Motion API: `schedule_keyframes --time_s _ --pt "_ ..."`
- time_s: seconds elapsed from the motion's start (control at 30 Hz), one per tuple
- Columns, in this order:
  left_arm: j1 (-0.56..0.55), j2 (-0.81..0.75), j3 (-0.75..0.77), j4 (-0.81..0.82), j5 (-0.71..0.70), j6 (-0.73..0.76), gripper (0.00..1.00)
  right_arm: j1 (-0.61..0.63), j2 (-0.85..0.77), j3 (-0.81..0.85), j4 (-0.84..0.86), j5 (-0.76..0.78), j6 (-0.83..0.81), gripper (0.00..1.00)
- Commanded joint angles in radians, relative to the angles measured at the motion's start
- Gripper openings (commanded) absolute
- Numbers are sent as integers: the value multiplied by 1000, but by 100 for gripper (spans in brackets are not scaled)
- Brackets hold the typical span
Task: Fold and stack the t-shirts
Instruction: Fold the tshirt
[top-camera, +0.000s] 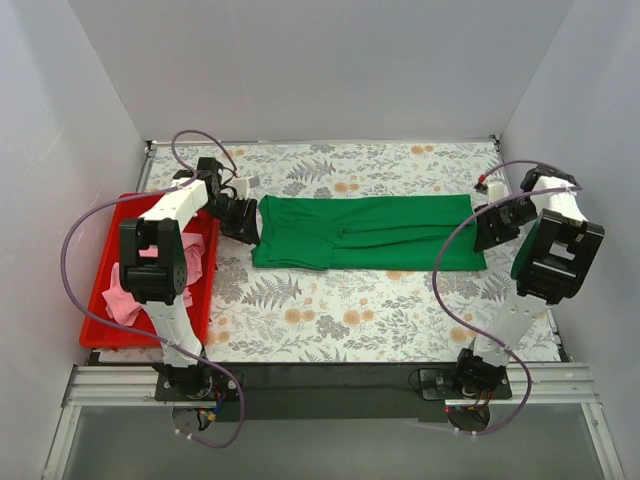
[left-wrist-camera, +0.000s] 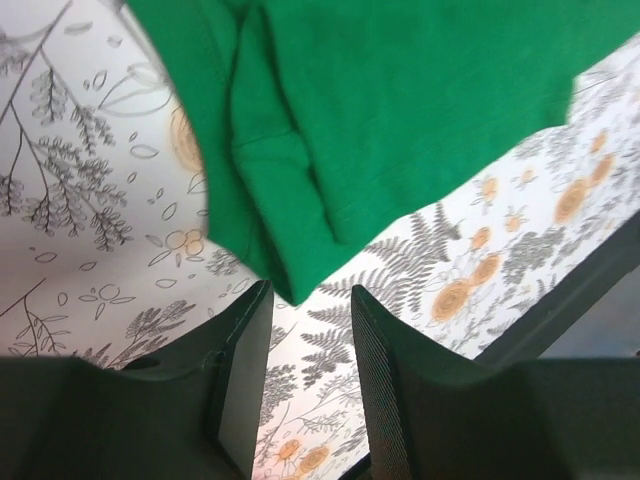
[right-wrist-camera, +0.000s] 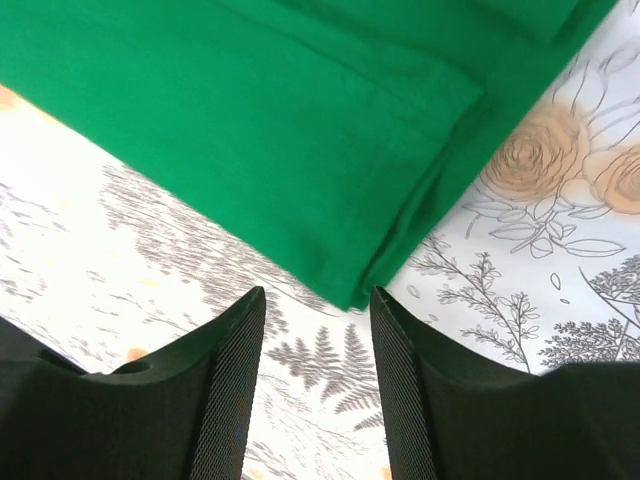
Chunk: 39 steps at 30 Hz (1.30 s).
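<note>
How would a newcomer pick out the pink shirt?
Find the floral table, then the red tray at its left edge. The pink shirt lies crumpled in that tray, partly behind the left arm; the green shirt lies flat on the table instead.

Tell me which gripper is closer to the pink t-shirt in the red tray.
Left. The left gripper is at the left end of the green t-shirt, just beside the red tray holding the pink t-shirt. The right gripper is at the opposite end, far from the tray.
</note>
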Motion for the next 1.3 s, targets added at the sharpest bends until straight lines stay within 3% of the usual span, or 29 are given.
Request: schedule_keyframes --time_s 0.0,0.17,0.23,0.43,0.57,0.73,1.03,1.27 --pt "-11 -100 21 12 107 -29 36 36 -132 35 -17 -184 46 52" --pt "-48 -107 -73 87 158 -129 36 195 -175 -14 87 -361 224 46" --pt "-60 -104 -101 141 161 -170 36 263 -192 -57 214 -406 351 44" --pt "-80 -61 -164 191 100 -236 36 563 -192 -142 507 -439 662 45" --pt "-80 -32 -185 210 23 -259 37 708 -172 -216 765 -426 877 47" --pt "-80 -22 -200 227 -15 -284 38 866 -116 -259 942 -334 1067 52" --pt "-80 -6 -199 244 7 -296 39 937 -30 -299 1035 -272 1226 57" --pt "-81 -2 -202 253 14 -299 39 943 -53 -366 1035 -265 1237 57"
